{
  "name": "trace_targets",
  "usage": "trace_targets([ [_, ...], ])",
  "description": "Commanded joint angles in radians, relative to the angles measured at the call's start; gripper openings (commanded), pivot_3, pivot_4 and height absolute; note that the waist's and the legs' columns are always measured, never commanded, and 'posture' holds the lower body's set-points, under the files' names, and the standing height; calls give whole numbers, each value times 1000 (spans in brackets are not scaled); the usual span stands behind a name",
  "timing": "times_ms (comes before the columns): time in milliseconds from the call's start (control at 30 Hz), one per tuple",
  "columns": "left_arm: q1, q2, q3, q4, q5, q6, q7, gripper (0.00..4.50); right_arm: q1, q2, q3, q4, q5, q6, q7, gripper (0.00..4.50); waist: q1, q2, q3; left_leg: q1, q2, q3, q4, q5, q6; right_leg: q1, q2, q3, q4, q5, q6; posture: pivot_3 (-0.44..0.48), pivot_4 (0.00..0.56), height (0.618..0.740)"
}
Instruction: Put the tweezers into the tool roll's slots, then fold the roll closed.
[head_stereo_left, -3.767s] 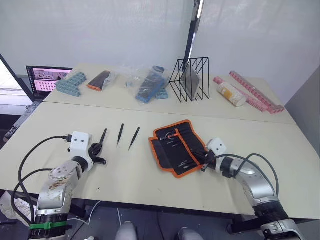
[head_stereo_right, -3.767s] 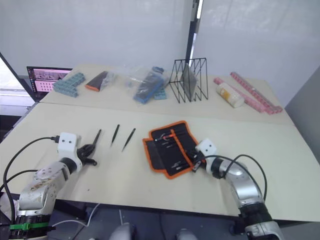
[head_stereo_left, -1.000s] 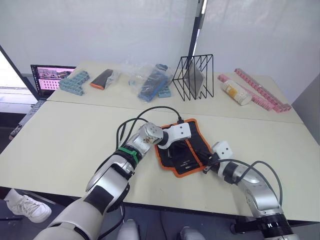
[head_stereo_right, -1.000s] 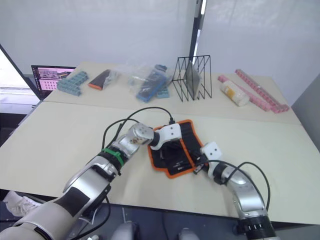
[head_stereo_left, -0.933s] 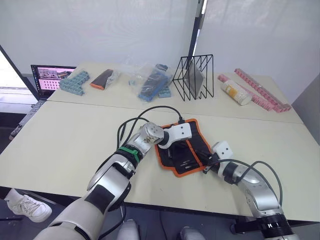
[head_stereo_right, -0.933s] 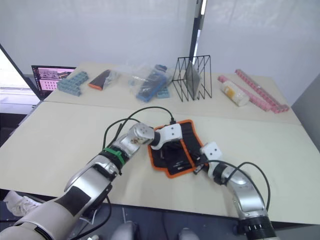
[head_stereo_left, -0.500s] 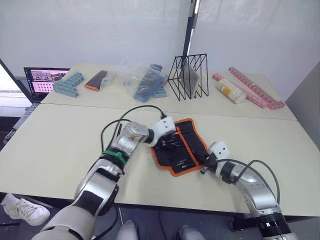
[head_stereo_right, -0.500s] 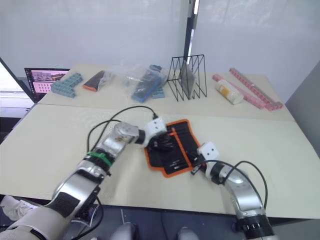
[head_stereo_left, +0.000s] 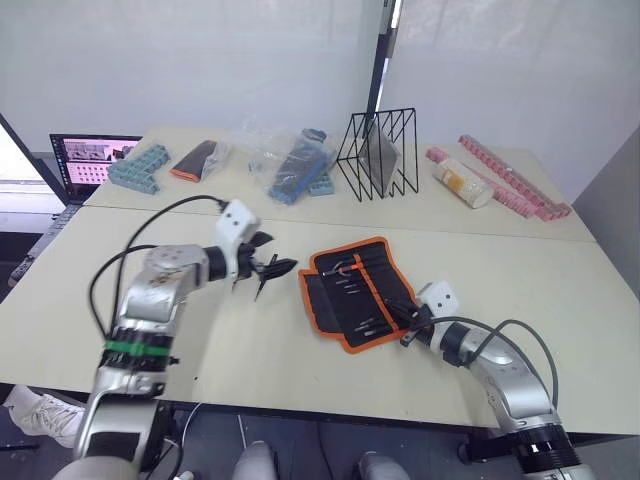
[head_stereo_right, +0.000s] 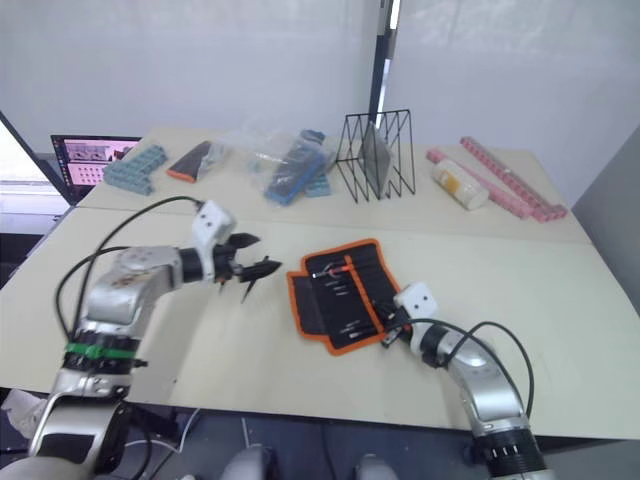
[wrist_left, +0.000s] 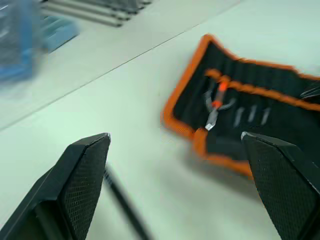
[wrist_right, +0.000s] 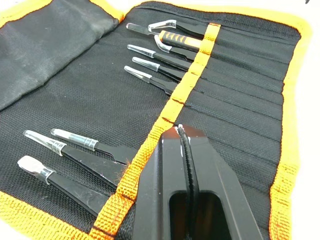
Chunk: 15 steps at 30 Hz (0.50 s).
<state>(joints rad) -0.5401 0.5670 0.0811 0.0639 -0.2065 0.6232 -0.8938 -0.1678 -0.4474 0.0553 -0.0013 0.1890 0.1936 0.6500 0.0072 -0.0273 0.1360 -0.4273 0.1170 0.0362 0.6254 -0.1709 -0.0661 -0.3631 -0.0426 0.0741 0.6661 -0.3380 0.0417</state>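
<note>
The tool roll (head_stereo_left: 355, 290) is lying open on the bench (head_stereo_left: 560, 290), its long axis running from about 11 o'clock to 5 o'clock in the head views, with several tweezers already seated in the slots (wrist_right: 240, 100) on either side of the orange inner stripe. The right claw (wrist_right: 186, 150) is being held with its fingers pressed together at the roll's 4 o'clock corner, and nothing can be seen gripped between them. The left claw (head_stereo_left: 268, 264) is being held above the bench at 9 o'clock from the roll, well apart from it, with its fingers (wrist_left: 82, 175) spread wide and nothing between them. A loose pair of tweezers (head_stereo_right: 247, 291) is lying on the bench just under the left claw, toward 6 o'clock of it, its long axis running roughly from 1 o'clock down to 7 o'clock; a thin dark bar, probably the same pair, is showing between the spread fingers in the left wrist view. The left arm is judged far the nearer for the pick-up, and the coming move is judged to turn on the fingers being lowered astride that slim axis, since the roll is being pinned, or at least guarded, by the right claw
</note>
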Motion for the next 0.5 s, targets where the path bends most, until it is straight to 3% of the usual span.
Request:
trace_targets([
  [33,95,56,143,-107,-58,39,53,4472,23,-11,-1,-29,-14,42,-13,0,1,0,0,0,0,0,0,0,0,0,0,0,0,0,0,0,150,713],
  [333,442,108,483,-414,-215,208,151,4472,-12,-39,32,144,-69,-18,18,0,-1,-3,0,2,0,0,0,0,0,1,-1,0,-1,0,-1,0,150,713],
  [500,759,65,607,-567,-298,215,93,4472,-34,-32,31,213,-62,-57,33,0,-5,-4,0,5,1,1,-1,-1,0,6,-2,0,-2,-2,-3,0,150,713],
])
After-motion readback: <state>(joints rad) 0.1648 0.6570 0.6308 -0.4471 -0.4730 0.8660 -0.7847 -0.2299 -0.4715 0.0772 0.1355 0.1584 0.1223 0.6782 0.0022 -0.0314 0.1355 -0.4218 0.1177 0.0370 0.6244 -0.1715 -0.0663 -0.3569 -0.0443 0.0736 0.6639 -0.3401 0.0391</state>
